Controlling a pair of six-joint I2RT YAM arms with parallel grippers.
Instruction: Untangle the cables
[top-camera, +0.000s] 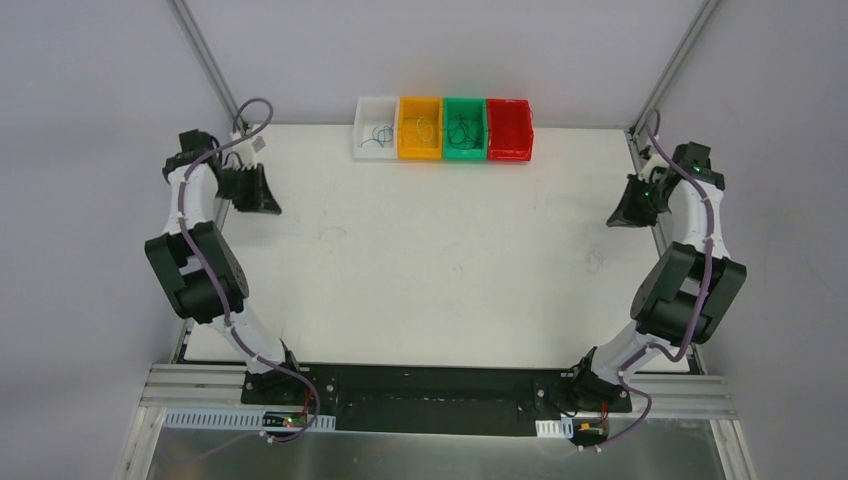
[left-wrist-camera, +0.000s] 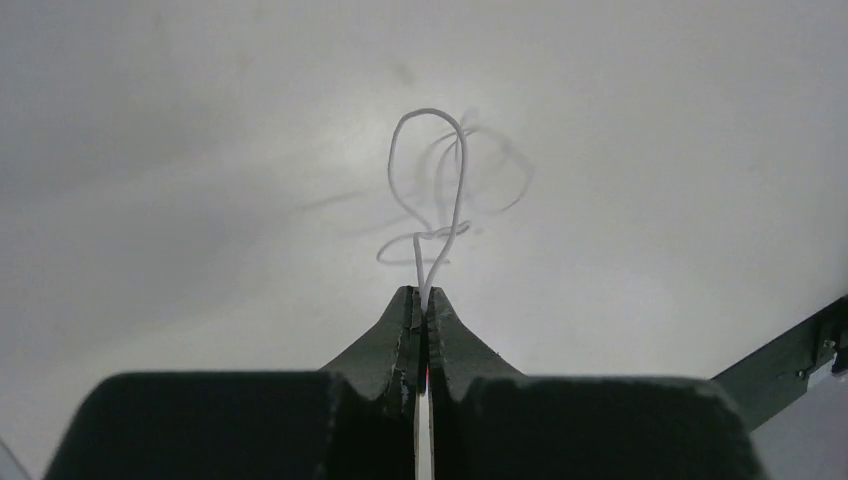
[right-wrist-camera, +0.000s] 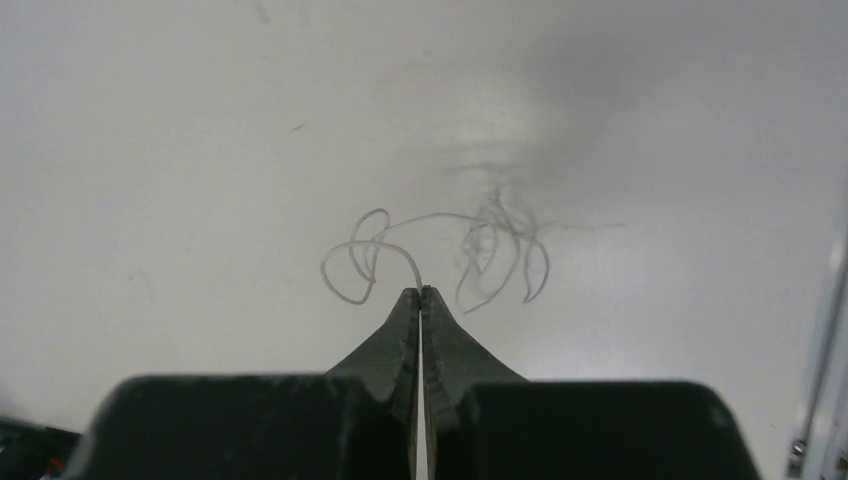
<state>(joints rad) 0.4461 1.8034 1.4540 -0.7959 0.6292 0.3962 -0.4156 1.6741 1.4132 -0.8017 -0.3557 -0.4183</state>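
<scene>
Both shut tight; left end effector (left-wrist-camera: 421, 292) pinches a looped white cable (left-wrist-camera: 428, 111), right end effector (right-wrist-camera: 420, 292) a curly pale cable (right-wrist-camera: 323, 268), above the counter (left-wrist-camera: 150, 200); wires this thin could slip free or recoil into tangles.

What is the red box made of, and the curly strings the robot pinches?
The red bin looks like smooth moulded plastic: even bright colour, straight stiff walls. The white wire in the left gripper and the pale wire in the right gripper are probably plastic-coated wire: thin, holding springy loops.
</scene>
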